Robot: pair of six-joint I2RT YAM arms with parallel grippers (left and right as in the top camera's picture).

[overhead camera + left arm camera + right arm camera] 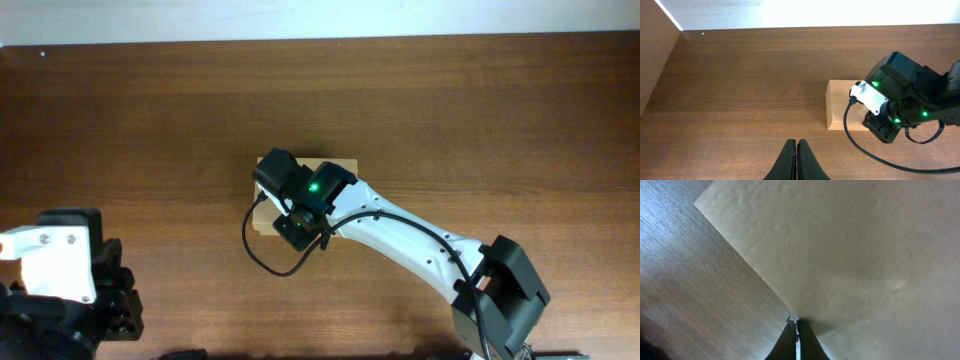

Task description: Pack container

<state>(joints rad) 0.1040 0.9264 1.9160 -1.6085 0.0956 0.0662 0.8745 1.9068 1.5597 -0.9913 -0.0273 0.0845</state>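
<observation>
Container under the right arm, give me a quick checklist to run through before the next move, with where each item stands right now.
1. Container sits flat on the table: ok.
2. Lid flap down: ok, the top looks flat and closed in the right wrist view.
3. Contents packed inside: cannot tell, nothing inside shows.
4. Right fingers shut, tips at the container's top: ok. Whether they touch it: cannot tell.
5. Left fingers shut, empty, apart from the container: ok.
</observation>
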